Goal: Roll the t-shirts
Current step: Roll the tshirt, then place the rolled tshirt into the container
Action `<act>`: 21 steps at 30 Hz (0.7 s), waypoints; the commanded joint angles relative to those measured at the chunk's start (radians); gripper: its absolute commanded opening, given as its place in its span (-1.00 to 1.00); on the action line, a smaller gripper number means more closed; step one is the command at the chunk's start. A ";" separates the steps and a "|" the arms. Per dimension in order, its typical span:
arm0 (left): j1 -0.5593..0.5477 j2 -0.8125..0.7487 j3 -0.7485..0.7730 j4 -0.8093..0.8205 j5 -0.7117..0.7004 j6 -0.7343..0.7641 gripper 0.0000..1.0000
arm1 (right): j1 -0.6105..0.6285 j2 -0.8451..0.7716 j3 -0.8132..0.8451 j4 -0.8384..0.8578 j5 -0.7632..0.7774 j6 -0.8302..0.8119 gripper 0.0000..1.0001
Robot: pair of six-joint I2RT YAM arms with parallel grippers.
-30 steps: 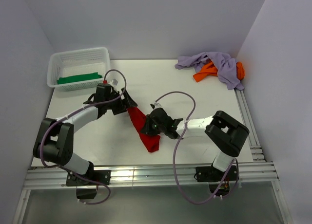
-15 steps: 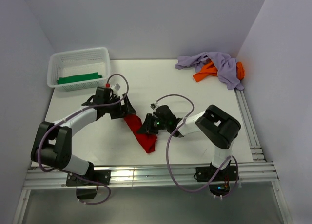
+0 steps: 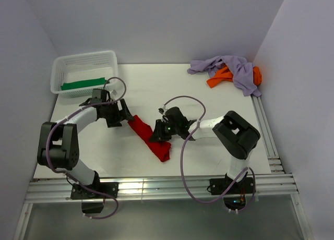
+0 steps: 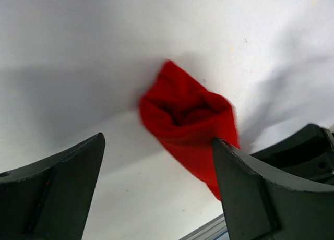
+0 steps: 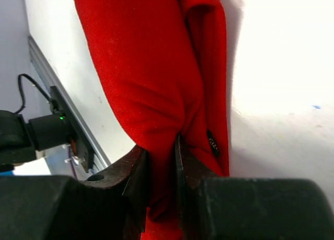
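**Red t-shirt and both hands, seen from above and from each wrist.** You see the red t-shirt (image 3: 160, 148) lying as a narrow, bunched band on the white surface (image 3: 219, 115). It sits near the middle, toward the near edge, and runs diagonally from far-left to near-right.

The right hand (image 3: 158, 135) is closed on it about midway along. In the right wrist view, its fingers (image 5: 136, 172) pinch a fold of the red cloth (image 5: 151, 68) between them.

The left hand (image 3: 125, 117) stands wide open just beside the band's far-left end and grips nothing. In the left wrist view, that crumpled end (image 4: 185, 122) rests on the surface ahead of the spread fingers (image 4: 62, 182), and you can see a gap between it and the left one only.

Farther out, the green t-shirt (image 3: 83, 84) lies inside the white mesh basket (image 3: 83, 57) at the far-left corner. At the far-right corner, the lavender t-shirt (image 3: 232, 65) is heaped over the orange t-shirt (image 3: 218, 79), well apart from both hands.
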 commanded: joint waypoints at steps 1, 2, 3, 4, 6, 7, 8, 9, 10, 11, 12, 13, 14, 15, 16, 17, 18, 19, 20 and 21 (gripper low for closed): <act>0.063 0.052 0.045 -0.012 0.122 0.025 0.77 | -0.028 0.034 -0.035 -0.297 0.140 -0.155 -1.00; 0.065 0.064 0.048 -0.012 0.150 0.026 0.78 | -0.027 0.030 -0.033 -0.327 0.144 -0.167 -1.00; 0.065 0.087 0.046 -0.008 0.206 0.026 0.79 | -0.028 0.021 -0.027 -0.343 0.152 -0.184 -1.00; 0.068 0.098 0.045 -0.002 0.243 0.029 0.80 | -0.027 0.016 -0.022 -0.358 0.161 -0.212 -1.00; 0.077 0.121 0.030 0.018 0.300 0.022 0.80 | -0.028 0.011 -0.012 -0.409 0.184 -0.245 -1.00; 0.083 0.124 0.022 0.049 0.355 0.014 0.82 | -0.027 0.011 -0.003 -0.429 0.189 -0.268 -1.00; 0.086 0.129 0.005 0.064 0.374 0.011 0.83 | -0.027 0.007 0.001 -0.435 0.199 -0.279 -1.00; 0.085 0.127 -0.003 0.078 0.394 0.008 0.83 | -0.028 0.008 0.001 -0.440 0.199 -0.287 -1.00; 0.086 0.124 -0.012 0.114 0.414 -0.004 0.84 | -0.028 0.010 0.002 -0.449 0.198 -0.301 -1.00; 0.088 0.123 -0.021 0.130 0.418 -0.012 0.84 | -0.028 0.013 0.005 -0.452 0.192 -0.304 -1.00; 0.089 0.118 -0.035 0.150 0.415 -0.020 0.86 | -0.027 0.017 0.007 -0.455 0.186 -0.307 -1.00; 0.091 0.118 -0.042 0.168 0.417 -0.030 0.86 | -0.028 0.017 0.004 -0.450 0.181 -0.313 -1.00; 0.094 0.129 -0.047 0.199 0.422 -0.037 0.86 | -0.027 0.016 0.001 -0.449 0.178 -0.315 -1.00; 0.096 0.140 -0.046 0.210 0.422 -0.044 0.88 | -0.028 0.016 -0.001 -0.449 0.173 -0.318 -1.00; 0.097 0.149 -0.044 0.218 0.428 -0.047 0.89 | -0.028 0.014 -0.001 -0.450 0.172 -0.319 -1.00; 0.105 0.161 -0.044 0.243 0.440 -0.051 0.93 | -0.028 0.017 0.002 -0.453 0.173 -0.322 -1.00; 0.109 0.164 -0.044 0.251 0.451 -0.052 0.95 | -0.028 0.017 0.004 -0.459 0.173 -0.327 -1.00; 0.116 0.169 -0.041 0.248 0.449 -0.044 0.96 | -0.028 0.017 0.004 -0.461 0.172 -0.330 -1.00; 0.116 0.176 -0.030 0.241 0.436 -0.034 0.96 | -0.028 0.016 0.007 -0.464 0.172 -0.331 -1.00; 0.116 0.181 -0.027 0.236 0.434 -0.022 0.97 | -0.028 0.016 0.007 -0.466 0.166 -0.334 -1.00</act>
